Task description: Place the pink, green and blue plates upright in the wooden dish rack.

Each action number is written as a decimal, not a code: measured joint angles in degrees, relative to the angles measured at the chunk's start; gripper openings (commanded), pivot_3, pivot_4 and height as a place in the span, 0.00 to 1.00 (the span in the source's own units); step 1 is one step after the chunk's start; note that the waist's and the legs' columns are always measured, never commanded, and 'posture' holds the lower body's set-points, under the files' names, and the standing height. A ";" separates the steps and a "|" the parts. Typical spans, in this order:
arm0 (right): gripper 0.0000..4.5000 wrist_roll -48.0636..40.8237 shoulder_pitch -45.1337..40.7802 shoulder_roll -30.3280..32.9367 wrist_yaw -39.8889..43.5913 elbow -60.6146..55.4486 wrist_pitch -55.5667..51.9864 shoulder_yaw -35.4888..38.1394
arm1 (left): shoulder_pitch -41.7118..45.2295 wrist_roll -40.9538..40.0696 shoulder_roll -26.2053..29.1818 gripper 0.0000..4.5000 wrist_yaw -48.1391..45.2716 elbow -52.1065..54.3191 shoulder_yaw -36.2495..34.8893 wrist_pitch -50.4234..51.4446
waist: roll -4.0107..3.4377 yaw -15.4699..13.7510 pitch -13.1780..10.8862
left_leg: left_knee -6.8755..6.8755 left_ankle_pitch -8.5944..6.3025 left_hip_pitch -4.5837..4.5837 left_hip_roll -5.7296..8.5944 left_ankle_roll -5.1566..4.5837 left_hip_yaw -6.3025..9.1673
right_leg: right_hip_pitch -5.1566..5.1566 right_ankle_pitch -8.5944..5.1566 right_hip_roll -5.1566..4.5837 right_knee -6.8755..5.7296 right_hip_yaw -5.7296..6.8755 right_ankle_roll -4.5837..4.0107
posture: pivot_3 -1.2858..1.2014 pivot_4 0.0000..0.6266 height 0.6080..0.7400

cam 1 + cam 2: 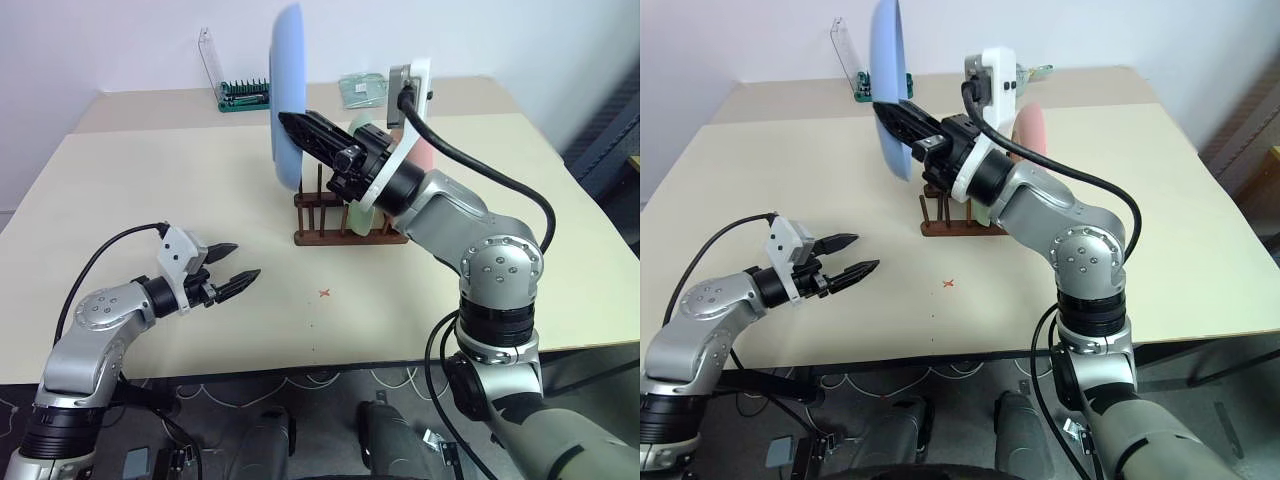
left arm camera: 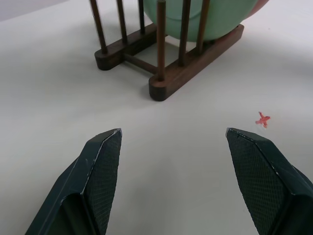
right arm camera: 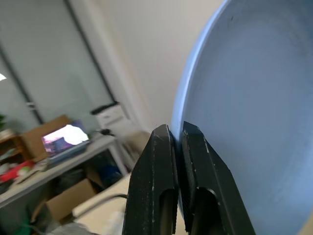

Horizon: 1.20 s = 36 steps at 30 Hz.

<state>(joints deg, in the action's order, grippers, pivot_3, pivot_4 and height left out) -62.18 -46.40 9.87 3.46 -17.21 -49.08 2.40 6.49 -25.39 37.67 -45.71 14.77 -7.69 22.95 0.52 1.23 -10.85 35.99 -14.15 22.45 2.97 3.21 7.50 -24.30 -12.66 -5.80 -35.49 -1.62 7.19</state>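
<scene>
1. Head views: the right gripper (image 1: pixel 292 128) was clamped on the rim of the round pale-blue plate (image 1: pixel 286 90), holding it on edge in the air above the near-left end of the small dark reddish-brown wooden dish rack (image 1: pixel 345 225). The rack stood mid-table on the beige tabletop (image 1: pixel 150 190), with the pale-green plate (image 1: pixel 362 215) and the pink plate (image 1: pixel 1029 130) already upright between its pegs, green to the left of pink.
2. Head views, left side: the left gripper (image 1: pixel 238 264) hovered low over the table, well apart from the rack, jaws wide and empty. A small red cross mark (image 1: pixel 324 293) sat on the table in front of the rack.
3. Left wrist view: both black fingers (image 2: pixel 100 166) were spread wide – rack and green plate ahead, red cross nearby.
4. Right wrist view: the fingers (image 3: pixel 161 166) pinched the blue plate's edge – plate nearly vertical.
5. Back of table: a green tray of screwdriver bits (image 1: pixel 245 95).
</scene>
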 measured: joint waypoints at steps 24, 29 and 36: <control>0.32 0.03 0.33 -1.48 -7.85 7.07 -7.57 3.65 | -0.01 -0.08 0.00 0.78 0.35 1.05 0.00 0.02 | -0.01 0.06 0.00 | -0.01 0.00 0.00 -0.01 0.00 -0.01 | 0.00 0.00 0.00 0.01 0.00 0.00 | 0.52 0.24 1.00; 0.74 0.27 0.32 -1.43 -7.71 7.33 -7.92 3.66 | -0.01 -0.08 -0.02 0.78 0.42 1.17 0.00 0.02 | -0.01 0.12 -0.01 | -0.02 0.00 0.00 -0.01 -0.01 -0.01 | 0.00 0.00 0.00 0.01 0.00 0.00 | 0.52 0.24 1.00; 0.74 2.04 -0.25 0.53 -6.64 6.96 -8.30 3.31 | 0.00 -0.09 -0.11 0.78 0.72 1.23 0.01 0.04 | -0.02 0.11 -0.01 | -0.02 0.00 0.00 -0.01 -0.01 -0.01 | 0.00 0.00 0.01 0.01 0.00 0.00 | 0.52 0.24 1.00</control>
<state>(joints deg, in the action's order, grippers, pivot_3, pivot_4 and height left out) -60.14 -46.65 10.40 -3.18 -10.25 -57.38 5.70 6.49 -25.47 37.56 -44.99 16.00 -7.68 22.99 0.50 1.33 -10.86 35.97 -14.16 22.45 2.97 3.20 7.49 -24.30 -12.66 -5.79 -35.48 -1.62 7.19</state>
